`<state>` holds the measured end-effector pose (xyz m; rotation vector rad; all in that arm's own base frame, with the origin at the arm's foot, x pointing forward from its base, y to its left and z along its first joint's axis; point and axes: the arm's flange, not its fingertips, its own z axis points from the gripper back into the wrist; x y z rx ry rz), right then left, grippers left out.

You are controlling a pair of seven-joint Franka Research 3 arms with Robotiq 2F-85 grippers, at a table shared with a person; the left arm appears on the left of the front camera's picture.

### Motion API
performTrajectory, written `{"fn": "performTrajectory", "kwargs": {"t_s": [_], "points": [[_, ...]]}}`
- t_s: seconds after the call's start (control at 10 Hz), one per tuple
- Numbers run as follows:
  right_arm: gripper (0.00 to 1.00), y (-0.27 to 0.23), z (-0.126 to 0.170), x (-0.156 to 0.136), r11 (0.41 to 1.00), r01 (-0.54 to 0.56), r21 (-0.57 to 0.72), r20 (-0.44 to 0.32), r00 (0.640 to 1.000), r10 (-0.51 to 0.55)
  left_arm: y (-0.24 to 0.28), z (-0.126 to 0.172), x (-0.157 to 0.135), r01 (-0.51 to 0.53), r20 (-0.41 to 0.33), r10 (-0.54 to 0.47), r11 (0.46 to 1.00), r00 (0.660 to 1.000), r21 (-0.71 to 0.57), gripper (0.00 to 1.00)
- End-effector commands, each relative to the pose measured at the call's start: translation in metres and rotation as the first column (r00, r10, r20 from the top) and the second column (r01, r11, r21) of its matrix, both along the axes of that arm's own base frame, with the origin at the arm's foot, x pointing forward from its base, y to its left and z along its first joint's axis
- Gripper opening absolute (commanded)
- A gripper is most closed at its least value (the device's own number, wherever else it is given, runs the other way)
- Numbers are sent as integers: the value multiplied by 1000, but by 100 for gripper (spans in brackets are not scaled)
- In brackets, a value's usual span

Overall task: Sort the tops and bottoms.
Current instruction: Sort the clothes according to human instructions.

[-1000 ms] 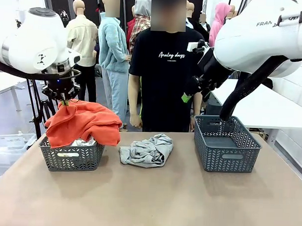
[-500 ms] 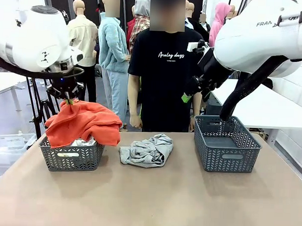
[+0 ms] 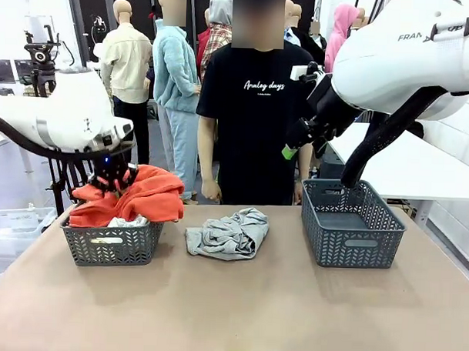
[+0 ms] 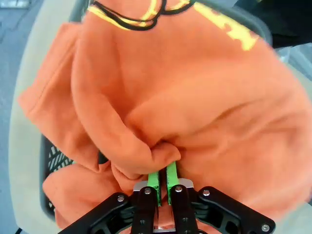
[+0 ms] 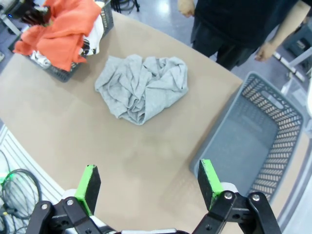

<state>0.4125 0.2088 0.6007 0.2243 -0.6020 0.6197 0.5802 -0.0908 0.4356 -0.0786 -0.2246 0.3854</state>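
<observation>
Cloth, soft and limp: the orange-red garment [image 4: 204, 97] lay heaped over the left basket [image 3: 113, 244], and the left jaws were closed narrow on a fold at its top. I judged it light, so it would sag and drag. A thick bunched fold seemed the safest hold. The light grey garment [image 3: 229, 233] lay crumpled on the desk [image 3: 237, 314] between the baskets. The right jaws hung wide and empty above the desk.
</observation>
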Motion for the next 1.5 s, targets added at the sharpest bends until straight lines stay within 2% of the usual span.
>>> {"fn": "performTrajectory", "kwargs": {"t_s": [0.0,0.2,0.3,0.5,0.7,0.9,1.1,1.2,1.4], "points": [[100,-2,-4,-3,1000,2,-2,-8,1000,-2,12,-29,11,-61,-150,60,998,987,-2,0],[100,-2,-4,-3,1000,2,-2,-8,1000,-2,4,-69,15,-51,-258,59,998,964,38,0],[100,-2,-4,-3,1000,2,-2,-8,1000,-2,3,-71,16,-48,-252,59,998,966,49,0],[100,-2,-4,-3,1000,2,-2,-8,1000,-2,2,-51,11,-55,-212,65,997,975,56,0],[100,-2,-4,-3,1000,2,-2,-8,1000,-2,0,-31,6,-71,-224,81,996,971,52,0],[100,-2,-4,-3,1000,2,-2,-8,1000,-2,-1,-23,1,-59,-192,69,997,979,56,0],[100,-2,-4,-3,1000,2,-2,-8,1000,-2,1,-22,2,-67,-208,77,996,975,52,0],[100,-2,-4,-3,1000,2,-2,-8,1000,-2,0,-23,3,-68,-214,77,996,974,50,7],[100,-2,-4,-3,1000,2,-2,-8,1000,-2,1,-22,3,-76,-216,88,995,972,60,44]]}}
